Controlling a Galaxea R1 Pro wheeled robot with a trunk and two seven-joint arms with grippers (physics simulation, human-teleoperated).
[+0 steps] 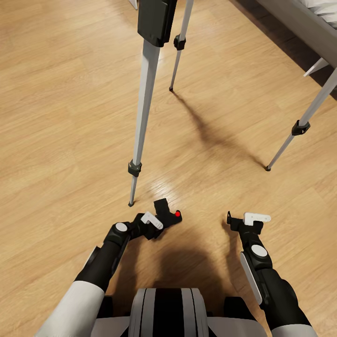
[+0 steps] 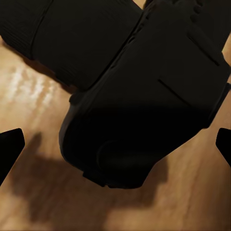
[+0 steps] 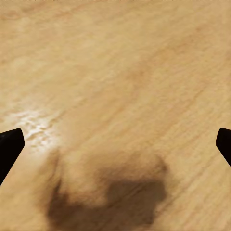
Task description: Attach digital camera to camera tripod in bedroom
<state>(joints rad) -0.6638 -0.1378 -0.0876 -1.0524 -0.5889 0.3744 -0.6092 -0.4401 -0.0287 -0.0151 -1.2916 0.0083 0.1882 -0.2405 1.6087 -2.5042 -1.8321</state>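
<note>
item, left to right. left gripper (image 1: 157, 223): black with a white finger plate, carried low over the floor (image 1: 56, 117) and open above the digital camera (image 1: 167, 214); in the left wrist view the camera body (image 2: 144, 96) hangs close before the lens, the dark fingertips (image 2: 9, 149) showing wide at either edge, so the pads do not yet bear on it. digital camera: small, black, matt moulded shell, blocky with rounded corners and a stubby barrel, a round red button on top; judged light and rigid, smooth enough to twist in a two-point hold, with lens and button as the parts to keep pressure off (the flat flanks of the body look the better place to take it, leaving the underside free for mounting). camera tripod (image 1: 149, 70): stands on the floor ahead of the robot, three silver tubular legs with black collars and pointed black feet, black block at the upper edge of the head view where the near leg joins; legs look stiff but slender, and the stand is judged easy to tip or skate on this floor if pushed sideways. floor: light wood plank, glossy, with a bright glare patch. right gripper (image 1: 243, 220): empty, jaws wide, its fingertips (image 3: 9, 149) far apart over bare boards. grey bed (image 1: 304, 18): upper right corner.
</note>
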